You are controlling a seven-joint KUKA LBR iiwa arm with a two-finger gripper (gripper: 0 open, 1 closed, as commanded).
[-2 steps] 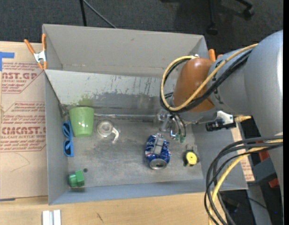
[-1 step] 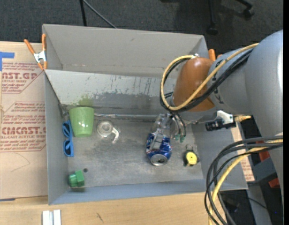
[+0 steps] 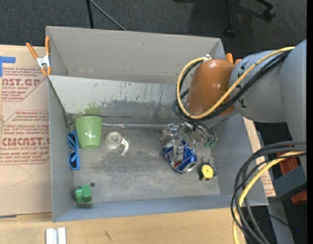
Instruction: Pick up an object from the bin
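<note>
My gripper [image 3: 181, 136] reaches down at the right side of the bin floor, under the orange cover, right over a crushed blue, red and white can [image 3: 183, 158]. Its metal fingers touch the can's upper end, and I cannot see whether they are closed on it. A small yellow and black thing [image 3: 206, 172] lies just right of the can.
A green cup [image 3: 88, 131] lies on its side at the left, with a clear plastic cup [image 3: 115, 140] beside it. Blue sunglasses [image 3: 73, 150] rest along the left wall. A small green block [image 3: 83, 194] sits in the front left corner.
</note>
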